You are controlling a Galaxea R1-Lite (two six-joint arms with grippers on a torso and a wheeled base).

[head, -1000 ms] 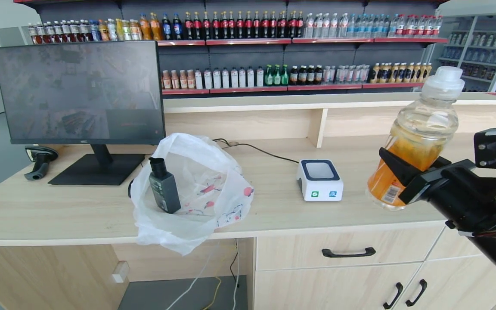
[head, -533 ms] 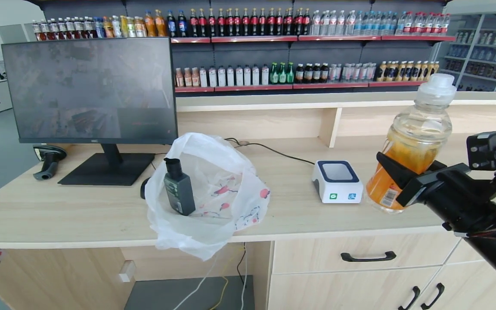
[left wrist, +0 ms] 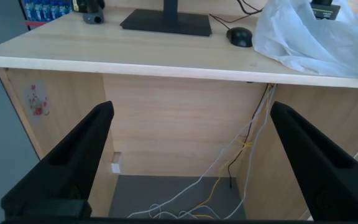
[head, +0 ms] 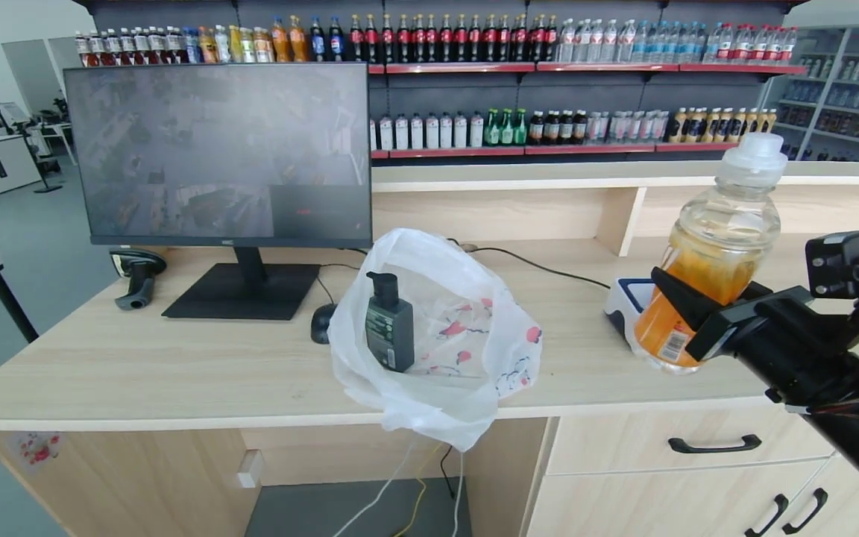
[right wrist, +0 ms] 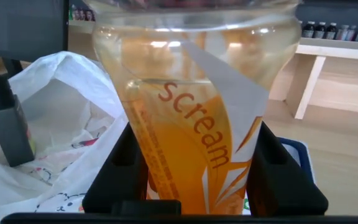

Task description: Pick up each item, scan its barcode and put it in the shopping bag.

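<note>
My right end effector [head: 687,315] pinches the juice bottle [head: 724,239] low on its body, tilted in the air in front of the scanner [head: 621,302], so I fear it may slip, or its barcode may miss the scanner's window.

You had an orange juice bottle [head: 713,276], clear in its upper part and white-capped, between black fingers [head: 674,289]. Your shopping bag [head: 474,373] was translucent white, printed with red and dark motifs. The pump bottle [head: 389,324] in it was dark grey with a black top. The scanner [head: 623,302] was white with a navy rim, and the counter [head: 176,365] pale wood-grain.
</note>
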